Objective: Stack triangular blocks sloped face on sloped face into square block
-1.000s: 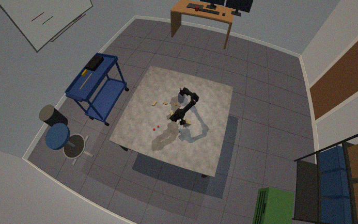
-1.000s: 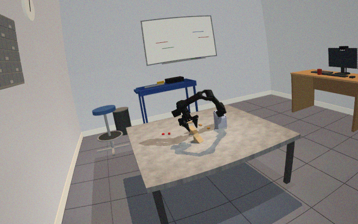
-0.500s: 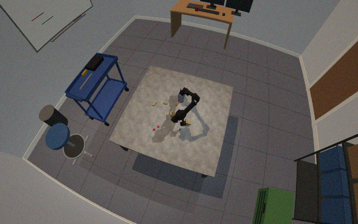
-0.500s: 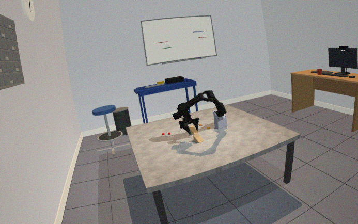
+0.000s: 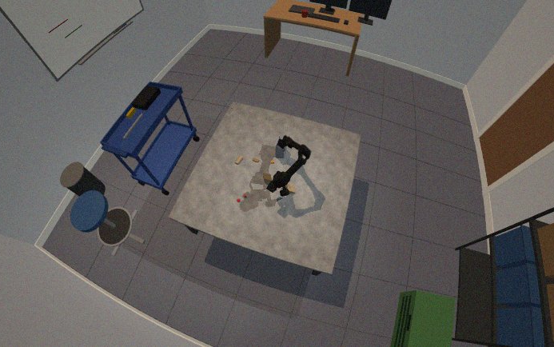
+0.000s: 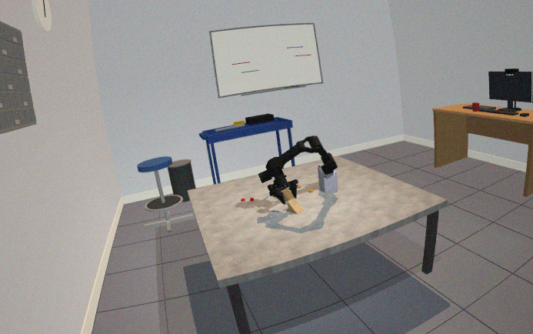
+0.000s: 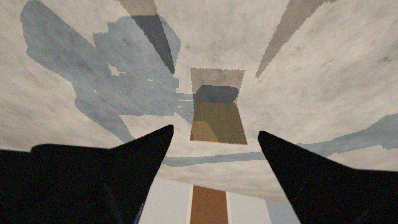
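One triangular block [image 5: 291, 189] [image 6: 294, 205] [image 7: 217, 122] rests on the table. In the wrist view it lies beyond the fingertips, in line with the gap between them and partly in shadow. The other triangular block [image 5: 267, 177] [image 6: 288, 195] stands apart from it, left of it in the top view and partly hidden by the gripper in the exterior view; I cannot make it out in the wrist view. My gripper [image 6: 288, 199] [image 7: 215, 131] is wide open and empty, low above the table near both blocks. Whether a finger touches a block is too small to tell.
A small beige piece [image 5: 238, 160] and two orange pieces [image 5: 255, 160] [image 5: 272, 161] lie on the table [image 5: 218, 206] [image 6: 235, 257]. Two small red pieces [image 5: 238, 200] [image 5: 245, 195] [image 6: 242, 199] [image 6: 251, 198] lie towards another side. The arm's base [image 6: 328, 182] stands behind the blocks in the exterior view.
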You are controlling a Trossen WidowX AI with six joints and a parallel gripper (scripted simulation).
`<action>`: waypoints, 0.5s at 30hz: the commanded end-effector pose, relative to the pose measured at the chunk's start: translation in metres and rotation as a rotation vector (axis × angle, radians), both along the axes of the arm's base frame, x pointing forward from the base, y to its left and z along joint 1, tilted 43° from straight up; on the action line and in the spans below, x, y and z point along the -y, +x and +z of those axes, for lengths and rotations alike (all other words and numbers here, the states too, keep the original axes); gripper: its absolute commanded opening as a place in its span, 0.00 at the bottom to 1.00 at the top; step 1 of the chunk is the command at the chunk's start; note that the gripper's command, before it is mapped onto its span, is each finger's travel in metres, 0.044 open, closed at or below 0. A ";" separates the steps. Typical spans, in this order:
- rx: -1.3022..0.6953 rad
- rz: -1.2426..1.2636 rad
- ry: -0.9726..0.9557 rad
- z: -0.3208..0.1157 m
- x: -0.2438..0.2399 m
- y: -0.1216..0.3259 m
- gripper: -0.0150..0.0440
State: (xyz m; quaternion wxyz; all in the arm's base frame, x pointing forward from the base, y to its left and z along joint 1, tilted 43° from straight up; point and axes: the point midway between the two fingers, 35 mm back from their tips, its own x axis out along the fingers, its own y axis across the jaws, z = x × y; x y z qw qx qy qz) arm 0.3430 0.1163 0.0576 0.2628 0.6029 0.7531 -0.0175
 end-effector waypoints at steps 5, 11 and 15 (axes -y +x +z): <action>-0.006 -0.003 0.007 -0.005 -0.013 -0.003 1.00; -0.006 -0.002 0.010 -0.008 -0.022 -0.005 1.00; -0.007 -0.001 0.012 -0.010 -0.028 -0.006 1.00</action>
